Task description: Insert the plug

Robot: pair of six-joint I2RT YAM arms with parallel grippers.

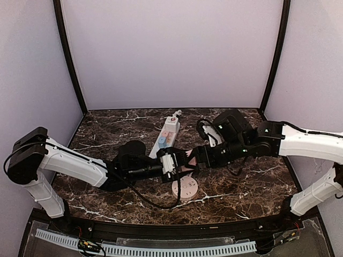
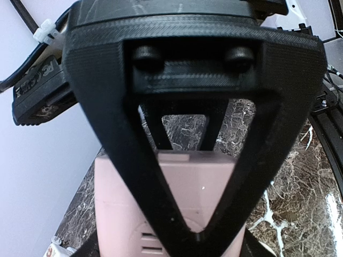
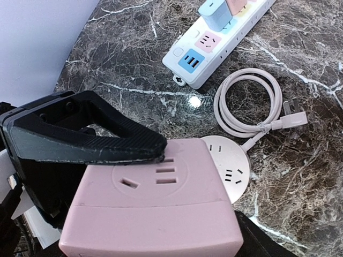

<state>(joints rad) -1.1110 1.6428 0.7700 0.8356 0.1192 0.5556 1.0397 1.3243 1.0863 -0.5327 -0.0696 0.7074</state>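
A pink cube-shaped plug adapter [image 1: 185, 158] hangs above the table centre, held between both grippers. My left gripper [image 1: 176, 161] grips it from the left and my right gripper [image 1: 195, 157] from the right. In the right wrist view the cube [image 3: 155, 214] fills the lower frame with its socket face up, and a black ribbed finger [image 3: 107, 136] presses on that face. In the left wrist view the cube [image 2: 185, 182] shows behind a black V-shaped finger frame. The white power strip [image 1: 167, 136] lies behind it and also shows in the right wrist view [image 3: 214, 40]. The cube's prongs are hidden.
A round white socket puck [image 1: 185, 188] lies under the grippers, with its coiled white cable [image 3: 249, 104] and plug [image 3: 293, 110] beside it. A blue adapter [image 3: 214, 10] and a pink one sit in the strip. Purple walls enclose the marble table.
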